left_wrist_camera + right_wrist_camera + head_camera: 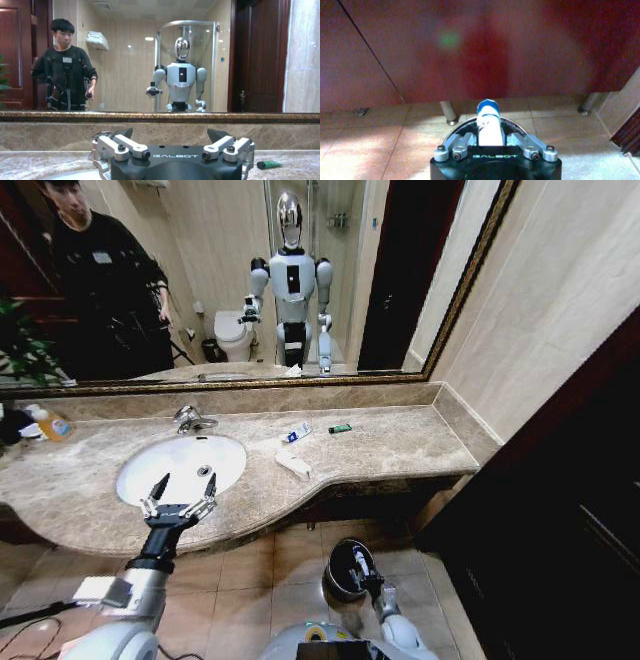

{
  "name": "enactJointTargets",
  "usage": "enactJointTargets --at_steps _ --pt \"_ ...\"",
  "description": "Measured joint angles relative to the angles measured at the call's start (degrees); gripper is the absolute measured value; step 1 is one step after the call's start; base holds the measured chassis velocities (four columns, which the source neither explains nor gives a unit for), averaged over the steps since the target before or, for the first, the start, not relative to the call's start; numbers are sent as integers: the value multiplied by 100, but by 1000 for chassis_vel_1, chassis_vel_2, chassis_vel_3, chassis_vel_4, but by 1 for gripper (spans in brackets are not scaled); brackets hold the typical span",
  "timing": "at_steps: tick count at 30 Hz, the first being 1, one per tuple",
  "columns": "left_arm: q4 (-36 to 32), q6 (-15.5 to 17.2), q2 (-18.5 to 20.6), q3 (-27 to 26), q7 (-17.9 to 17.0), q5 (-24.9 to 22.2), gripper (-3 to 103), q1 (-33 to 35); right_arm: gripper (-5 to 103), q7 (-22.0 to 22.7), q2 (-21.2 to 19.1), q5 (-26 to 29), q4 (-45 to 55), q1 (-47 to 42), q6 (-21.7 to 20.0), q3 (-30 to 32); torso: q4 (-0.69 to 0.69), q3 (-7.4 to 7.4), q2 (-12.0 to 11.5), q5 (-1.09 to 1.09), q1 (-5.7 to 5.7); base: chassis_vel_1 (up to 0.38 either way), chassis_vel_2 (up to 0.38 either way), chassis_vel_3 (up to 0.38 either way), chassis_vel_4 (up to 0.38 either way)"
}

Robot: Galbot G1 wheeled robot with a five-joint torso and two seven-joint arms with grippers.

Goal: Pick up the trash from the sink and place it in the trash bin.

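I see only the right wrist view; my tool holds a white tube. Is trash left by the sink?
Observer: Besides the white tube in your right tool, three pieces lie on the counter: a blue-marked tube, a white packet, a green piece.
Operator: Inside the sink?
Observer: The sink shows no trash.
Operator: And the left tool?
Observer: The left tool is open, hovering at the sink's near edge.

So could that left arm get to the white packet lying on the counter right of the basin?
Probably yes. The left gripper hovers open over the near rim of the sink, and the white packet lies flat on bare marble to its right, with nothing standing between them. Whether the arm stretches that far sideways is a guess.
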Motion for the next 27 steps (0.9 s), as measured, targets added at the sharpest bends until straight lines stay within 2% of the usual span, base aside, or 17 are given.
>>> enactJointTargets --at_steps 12,15,16,18,20,24,26,27 --pt "0 0 0 0 0 0 100 0 25 -111 9 -20 -45 29 24 -28 0 0 0 0 0 0 0 0 0" --pt "0 0 0 0 0 0 100 0 41 -88 26 -34 -46 36 24 -36 0 0 0 0 0 0 0 0 0" --pt "0 0 0 0 0 0 100 0 41 -88 26 -34 -46 36 24 -36 0 0 0 0 0 0 0 0 0" --pt "0 0 0 0 0 0 100 0 51 -64 37 -37 -56 54 24 -37 0 0 0 0 0 0 0 0 0" --pt "0 0 0 0 0 0 100 0 51 -59 36 -38 -60 65 24 -36 0 0 0 0 0 0 0 0 0" --pt "0 0 0 0 0 0 100 0 74 -55 17 -38 -53 77 20 -36 0 0 0 0 0 0 0 0 0" --pt "0 0 0 0 0 0 100 0 74 -55 16 -38 -47 75 20 -37 0 0 0 0 0 0 0 0 0" --pt "0 0 0 0 0 0 100 0 79 -56 14 -38 -45 71 19 -37 0 0 0 0 0 0 0 0 0"
